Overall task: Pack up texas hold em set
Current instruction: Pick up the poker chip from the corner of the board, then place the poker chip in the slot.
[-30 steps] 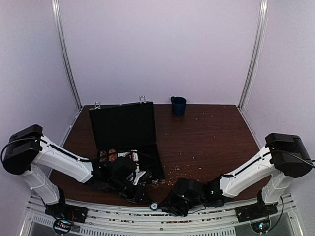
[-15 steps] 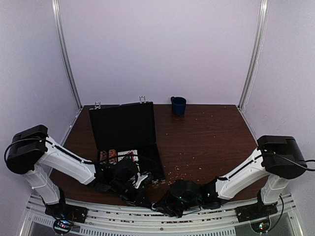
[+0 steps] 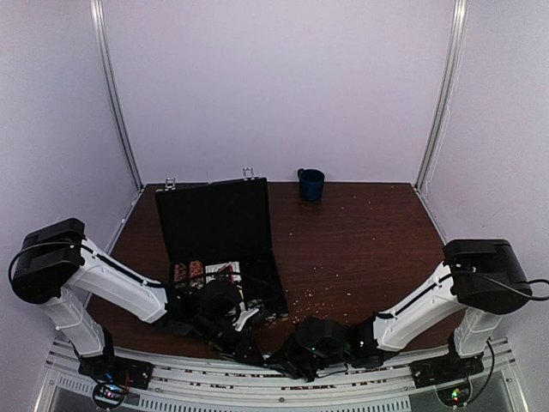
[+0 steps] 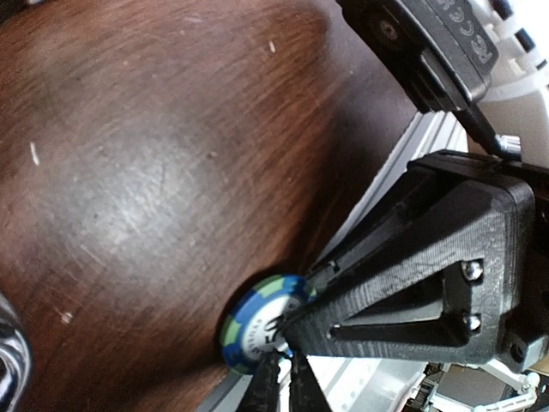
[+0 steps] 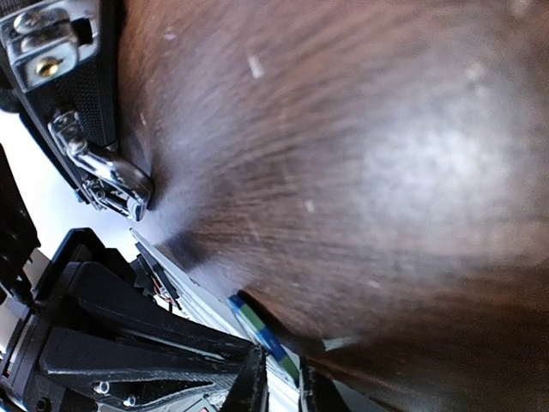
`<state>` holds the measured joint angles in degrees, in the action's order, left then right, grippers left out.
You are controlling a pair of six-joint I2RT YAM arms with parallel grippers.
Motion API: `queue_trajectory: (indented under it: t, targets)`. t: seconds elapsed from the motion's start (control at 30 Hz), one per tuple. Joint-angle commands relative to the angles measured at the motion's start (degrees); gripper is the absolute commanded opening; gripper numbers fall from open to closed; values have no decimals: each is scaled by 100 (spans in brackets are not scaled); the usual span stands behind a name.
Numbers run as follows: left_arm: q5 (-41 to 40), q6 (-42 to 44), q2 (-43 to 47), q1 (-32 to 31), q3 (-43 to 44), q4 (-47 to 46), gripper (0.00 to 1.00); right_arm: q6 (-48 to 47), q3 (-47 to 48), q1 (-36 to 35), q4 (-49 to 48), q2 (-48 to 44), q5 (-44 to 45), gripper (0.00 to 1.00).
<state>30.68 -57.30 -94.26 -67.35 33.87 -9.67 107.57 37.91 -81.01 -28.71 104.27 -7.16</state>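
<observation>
Poker case (image 3: 214, 225) stands open on the left of the table (image 3: 369, 240), lid upright, while at the near edge my left gripper (image 4: 279, 390), fingers pressed together, sits just beside a blue-and-green chip (image 4: 249, 324), my right gripper (image 5: 279, 386) narrowly parted at its rim, whether gripping I cannot tell.

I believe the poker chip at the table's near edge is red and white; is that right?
Not quite: the poker chip at the table's near edge is blue and green, as the left wrist view shows.
</observation>
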Motion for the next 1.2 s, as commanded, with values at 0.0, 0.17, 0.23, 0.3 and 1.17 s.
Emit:
queue_trajectory:
  t: [0.0, 0.17, 0.23, 0.3, 1.17]
  targets:
    - [100, 137, -65, -41, -12, -163, 7, -319, 29, 50, -357, 10, 624, 10]
    - [37, 178, 32, -41, 42, -24, 6, -480, 4, 50, -542, -74, 735, 0]
    - [-41, 214, 152, -41, 77, 106, 7, -548, 8, 50, -455, -141, 776, 0]
    - [-204, 285, 319, -41, 137, 330, 8, -597, 22, 55, -322, -235, 834, 0]
    - [-554, 1566, 2704, 3810, 1708, 4319, 51, -8033, 6117, 800, 5963, 509, 1009, 0]
